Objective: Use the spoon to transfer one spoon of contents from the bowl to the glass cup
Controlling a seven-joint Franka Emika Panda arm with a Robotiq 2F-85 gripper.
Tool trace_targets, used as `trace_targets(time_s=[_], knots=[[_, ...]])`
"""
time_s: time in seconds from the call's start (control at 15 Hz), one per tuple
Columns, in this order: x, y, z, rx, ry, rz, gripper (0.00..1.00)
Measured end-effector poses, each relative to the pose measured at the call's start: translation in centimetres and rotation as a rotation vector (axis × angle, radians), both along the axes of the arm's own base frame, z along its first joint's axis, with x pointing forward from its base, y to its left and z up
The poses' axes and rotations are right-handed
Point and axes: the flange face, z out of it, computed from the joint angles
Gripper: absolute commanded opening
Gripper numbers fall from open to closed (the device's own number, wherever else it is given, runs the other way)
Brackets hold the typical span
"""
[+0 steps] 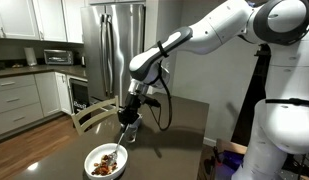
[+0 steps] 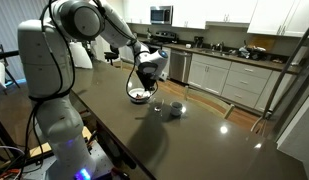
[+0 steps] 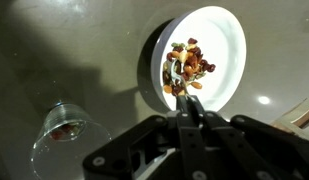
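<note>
Gripper (image 1: pixel 129 118) fingers were pressed together around the thin handle of the spoon (image 1: pixel 118 150), which slanted down from them into the bowl (image 3: pixel 230 40). In the wrist view the closed fingertips (image 3: pixel 190 112) hung just above the bowl's near rim, and the spoon's lower end lay among the contents (image 3: pixel 187 68), a heap of brown, tan and reddish pieces on the side of the bowl nearest the gripper. The bowl stood on the dark table (image 1: pixel 179 125) close to the edge where a wooden chair (image 1: pixel 86 118) was. The glass cup (image 2: pixel 175 110) stood upright near the bowl but clear of it, further in from that edge, with something reddish-brown showing at its bottom in the wrist view.
</note>
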Motion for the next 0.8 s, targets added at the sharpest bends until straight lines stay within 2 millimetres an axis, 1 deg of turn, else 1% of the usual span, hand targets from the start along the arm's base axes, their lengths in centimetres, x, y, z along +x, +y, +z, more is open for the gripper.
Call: trace_targets(time_s=[0.4,0.8], knots=[[-0.2,1.0,-1.3,0.073,0.007,0.004,0.04],[-0.3,0.7,-3.1,0.162,0.029,-0.013,0.04]])
